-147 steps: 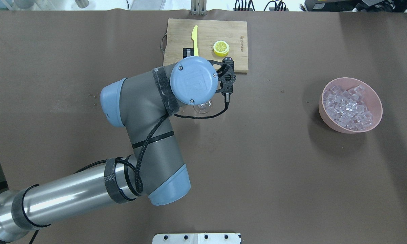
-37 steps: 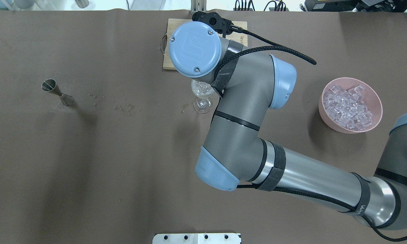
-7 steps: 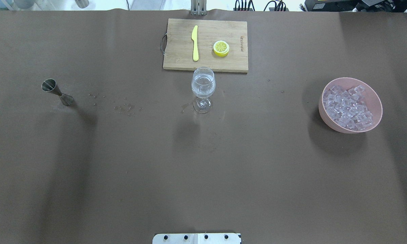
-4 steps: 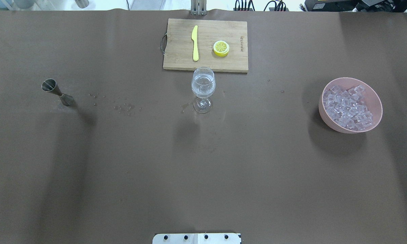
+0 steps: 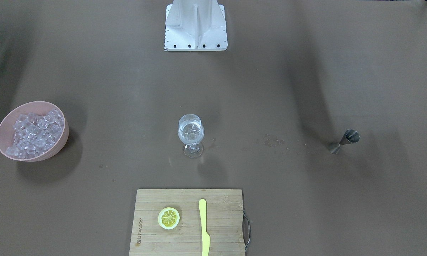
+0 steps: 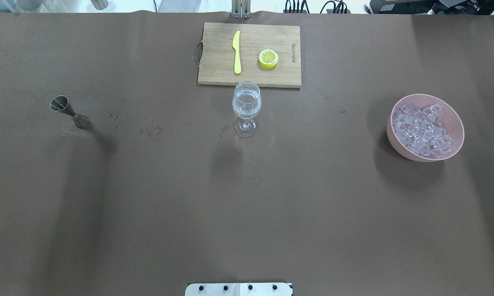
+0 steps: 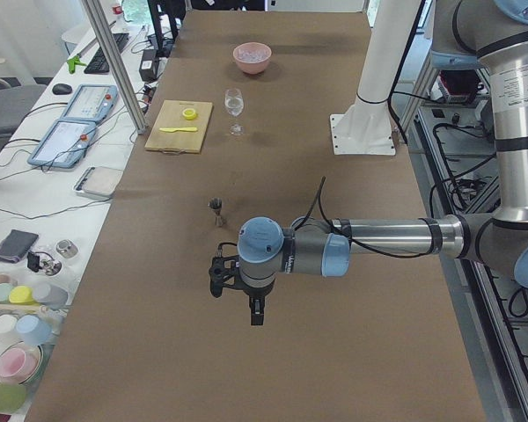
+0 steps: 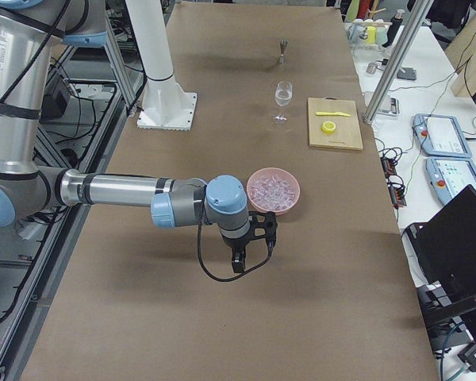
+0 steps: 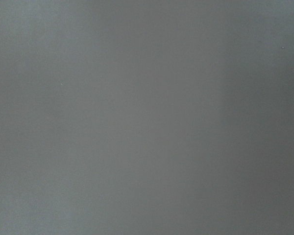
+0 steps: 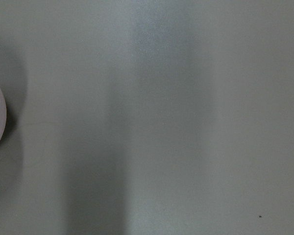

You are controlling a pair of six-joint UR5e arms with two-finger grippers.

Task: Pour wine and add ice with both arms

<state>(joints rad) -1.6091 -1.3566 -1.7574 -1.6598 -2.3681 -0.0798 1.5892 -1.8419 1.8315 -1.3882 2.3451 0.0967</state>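
Judging by the layout, the task looks done or v. close to it. The glass (image 6: 247,107) stands upright near the middle of the tabletop, toward the edge far from the robot, just beside the cutting board (image 6: 214,49) but not touching it. The wine (image 6: 246,100) sits in the glass, a small amt, clear. Something blocky shows in the liquid in the front-facing view, prob a cube or two, but it's too small to be sure. The rest of the ice (image 6: 421,132) is heaped in the pink bowl (image 6: 398,149) near the tabletop's end on the robot's right, well apart from the glass. A metal jigger (image 6: 68,111) stands near the opposite end. A few wet specks (image 6: 150,130) lie btwn it and the glass, so some spill is likely.

Neither arm is over the working area. The left arm (image 7: 378,237) hangs well above bare tabletop beyond the jigger. Nothing is seen in the left pincer (image 7: 216,280), but I cannot tell if it is wide or narrow, since only a side view shows it. Same for the right arm (image 8: 119,190): the right pincer (image 8: 254,236) is just beside the pink bowl, outside it, and its spread can't be told.

What's left, imo: confirm there is ice in the glass; if not, one more pick from the bowl. The lemon slice (image 6: 268,58) and yellow knife (image 6: 236,51) lie on the board, not part of this job.
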